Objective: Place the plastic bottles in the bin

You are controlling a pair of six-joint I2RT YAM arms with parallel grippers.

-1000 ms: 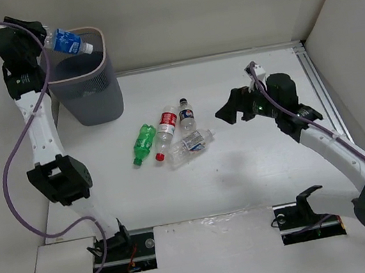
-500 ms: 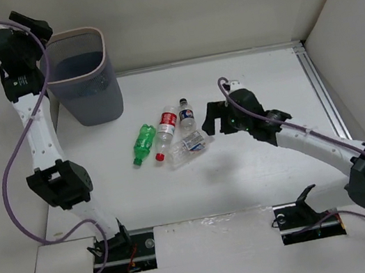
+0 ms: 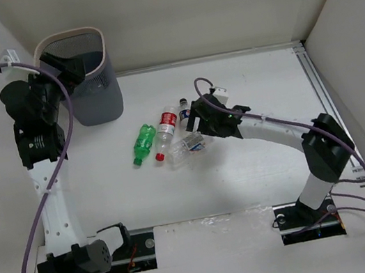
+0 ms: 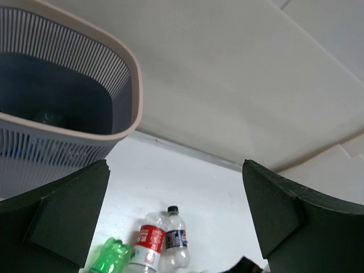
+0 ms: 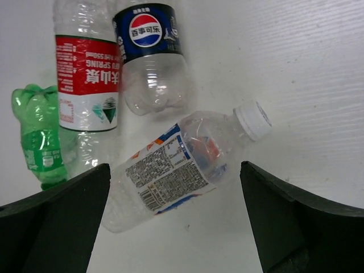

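Four plastic bottles lie together mid-table: a green one (image 3: 143, 143), a red-labelled one (image 3: 166, 129), a dark-labelled one (image 3: 185, 114) and a clear pale-labelled one (image 3: 188, 146). My right gripper (image 3: 192, 126) hangs open just over them. In the right wrist view the pale-labelled bottle (image 5: 182, 168) lies between and beyond its fingers (image 5: 57, 222), untouched, with the red-labelled (image 5: 85, 85), dark-labelled (image 5: 149, 51) and green (image 5: 40, 136) bottles past it. My left gripper (image 3: 67, 75) stands open and empty beside the grey mesh bin (image 3: 94, 95). The left wrist view shows the bin's rim (image 4: 134, 79) and the left gripper (image 4: 176, 219).
White walls close in the table at the back and on both sides. A metal rail (image 3: 321, 91) runs along the right edge. Both arm bases sit at the near edge, with a purple cable looping off the left arm (image 3: 28, 206).
My left gripper opened and let go of the blue-labelled bottle over the bin, then drew back beside it. The right arm swung left until it hung over the bottles.
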